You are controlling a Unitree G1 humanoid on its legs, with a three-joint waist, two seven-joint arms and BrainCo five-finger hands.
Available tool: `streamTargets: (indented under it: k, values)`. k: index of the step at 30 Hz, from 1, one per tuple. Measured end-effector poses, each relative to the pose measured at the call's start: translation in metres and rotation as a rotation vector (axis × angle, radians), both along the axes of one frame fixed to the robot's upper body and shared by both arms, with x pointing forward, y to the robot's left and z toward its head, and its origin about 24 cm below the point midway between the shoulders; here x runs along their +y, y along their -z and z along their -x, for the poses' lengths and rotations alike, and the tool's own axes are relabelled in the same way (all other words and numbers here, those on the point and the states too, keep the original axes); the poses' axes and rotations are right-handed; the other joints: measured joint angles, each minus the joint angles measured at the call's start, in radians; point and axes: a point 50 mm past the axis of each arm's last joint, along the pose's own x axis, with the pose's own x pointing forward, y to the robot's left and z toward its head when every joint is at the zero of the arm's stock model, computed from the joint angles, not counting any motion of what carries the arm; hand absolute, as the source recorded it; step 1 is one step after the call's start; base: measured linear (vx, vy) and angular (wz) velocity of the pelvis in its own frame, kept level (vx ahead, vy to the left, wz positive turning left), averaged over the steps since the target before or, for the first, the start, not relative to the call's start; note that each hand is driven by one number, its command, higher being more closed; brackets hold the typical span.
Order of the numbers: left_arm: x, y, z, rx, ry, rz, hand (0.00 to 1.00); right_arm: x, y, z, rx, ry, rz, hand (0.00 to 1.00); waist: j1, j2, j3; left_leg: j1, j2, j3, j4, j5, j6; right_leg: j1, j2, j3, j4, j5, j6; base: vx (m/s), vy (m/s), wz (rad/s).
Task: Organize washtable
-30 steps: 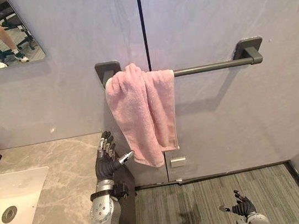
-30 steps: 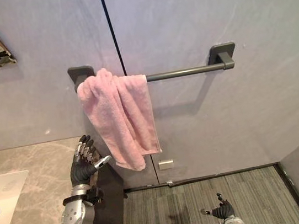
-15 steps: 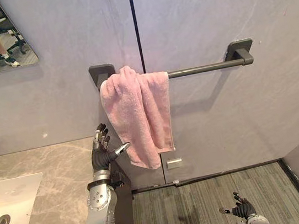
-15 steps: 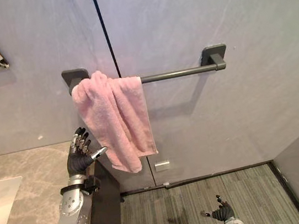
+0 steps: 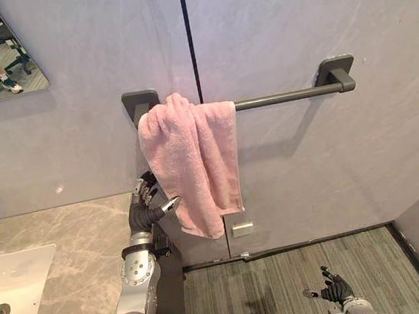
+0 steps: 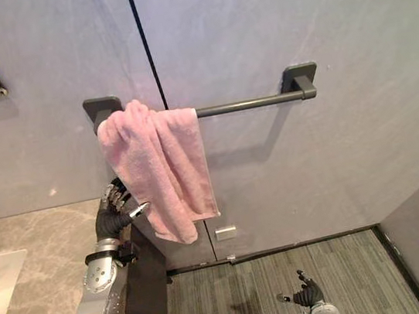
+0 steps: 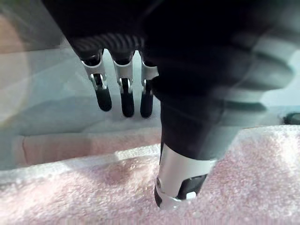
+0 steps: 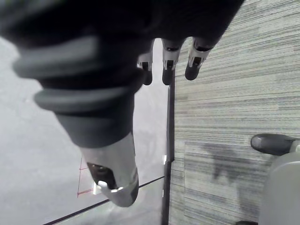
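Above the right edge of the bench [image 5: 75,258], a dark wall rail [image 5: 287,97] carries the pink towel [image 5: 194,155], bunched at its left end. The left hand [image 5: 146,207], fingers straight, holds nothing beside the towel's lower part; the right hand [image 5: 333,289] hangs spread, empty.

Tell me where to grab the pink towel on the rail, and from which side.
Probably pinch the pink towel at its hanging left edge, low down, coming from the robot's left. It drapes bunched over the left end of the rail, lower folds hanging free, and the open left hand sits beside that edge, thumb toward the cloth.
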Motion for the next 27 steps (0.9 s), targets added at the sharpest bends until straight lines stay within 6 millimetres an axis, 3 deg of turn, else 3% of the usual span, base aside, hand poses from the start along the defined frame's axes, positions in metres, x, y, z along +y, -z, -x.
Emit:
streamTargets:
  k: [12, 18, 27]
  values:
    - [-0.004, -0.01, -0.013, -0.031, 0.033, -0.035, 1.0, 0.0, -0.008, -0.012, -0.059, -0.008, 0.003, 0.0, -0.016, -0.003, 0.0, -0.014, 0.001, 0.019, 0.0, -0.002, -0.001, -0.015, 0.001, 0.017, -0.018, 0.013, 0.001, -0.01, -0.028, -0.06]
    - [-0.004, -0.01, -0.013, -0.033, 0.032, -0.038, 1.0, 0.001, -0.037, -0.044, -0.24, -0.057, 0.023, 0.0, -0.016, -0.003, -0.001, -0.016, 0.001, 0.023, 0.0, -0.002, -0.001, -0.018, 0.001, 0.025, -0.023, 0.02, 0.001, -0.03, -0.032, -0.03]
    - [-0.005, -0.019, -0.012, -0.073, 0.04, -0.036, 1.0, 0.007, -0.107, -0.087, -0.583, -0.212, 0.045, 0.0, -0.008, -0.009, -0.004, -0.04, 0.004, 0.044, 0.0, -0.002, -0.001, -0.057, 0.003, 0.056, -0.018, 0.03, 0.004, -0.02, -0.021, -0.08]
